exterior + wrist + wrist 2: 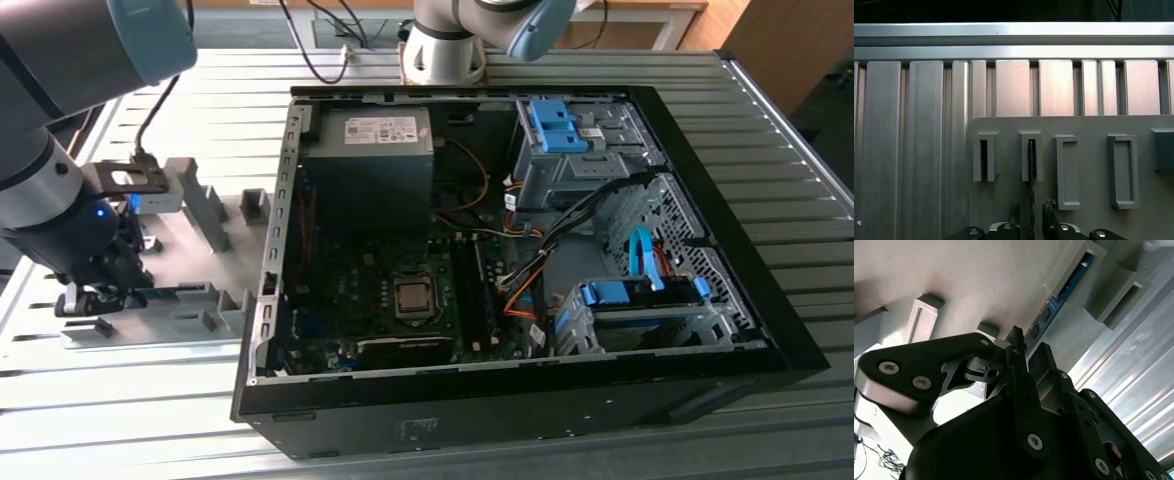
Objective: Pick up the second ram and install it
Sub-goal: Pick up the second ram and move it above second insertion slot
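Two black fingers [1048,207] of the arm's gripper [1031,207] stand spread, one on each side of the thin blue-green circuit-board stick [1054,305], the second ram. A sliver of gap shows on both sides in the first wrist view, so nothing is clamped yet. The stick stands on edge, its far end tucked in a slotted grey plastic holder block [1031,136] on the flat grey plate [1089,125], likely so both faces are offered to a pinch. The plate lies on the ribbed aluminium table [134,420], just beside the open black computer case [467,420], at the exterior view's left. The arm bends low over the plate, wrist turned down, fingers squared to the board.
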`<state>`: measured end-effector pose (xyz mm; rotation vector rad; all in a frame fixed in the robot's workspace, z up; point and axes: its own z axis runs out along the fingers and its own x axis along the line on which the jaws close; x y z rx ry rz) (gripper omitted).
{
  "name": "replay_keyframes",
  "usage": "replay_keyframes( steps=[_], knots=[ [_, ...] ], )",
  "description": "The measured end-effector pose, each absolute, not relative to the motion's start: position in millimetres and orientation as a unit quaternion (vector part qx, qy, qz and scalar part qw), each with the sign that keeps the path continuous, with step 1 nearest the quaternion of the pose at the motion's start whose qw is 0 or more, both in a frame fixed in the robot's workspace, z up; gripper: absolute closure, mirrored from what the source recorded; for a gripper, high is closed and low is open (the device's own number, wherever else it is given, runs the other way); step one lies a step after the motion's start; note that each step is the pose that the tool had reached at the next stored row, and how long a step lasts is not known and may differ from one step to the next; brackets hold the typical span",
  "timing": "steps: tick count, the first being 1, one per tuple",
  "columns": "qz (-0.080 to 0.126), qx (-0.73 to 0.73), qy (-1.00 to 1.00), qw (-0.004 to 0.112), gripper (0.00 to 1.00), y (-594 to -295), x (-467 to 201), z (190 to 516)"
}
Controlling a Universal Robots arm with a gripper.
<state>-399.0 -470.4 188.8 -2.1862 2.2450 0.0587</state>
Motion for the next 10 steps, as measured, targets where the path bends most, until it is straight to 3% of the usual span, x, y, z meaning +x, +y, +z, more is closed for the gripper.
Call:
replay_keyframes(
  steps=[5,6,10],
  knots=[
    [0.019,-0.698,0.716,0.004,0.70,-470.4,-399.3,188.3],
    [0.019,-0.698,0.716,0.004,0.77,-470.4,-399.3,188.2],
    [0.019,-0.698,0.716,0.004,0.78,-470.3,-399.3,188.1]
  ],
)
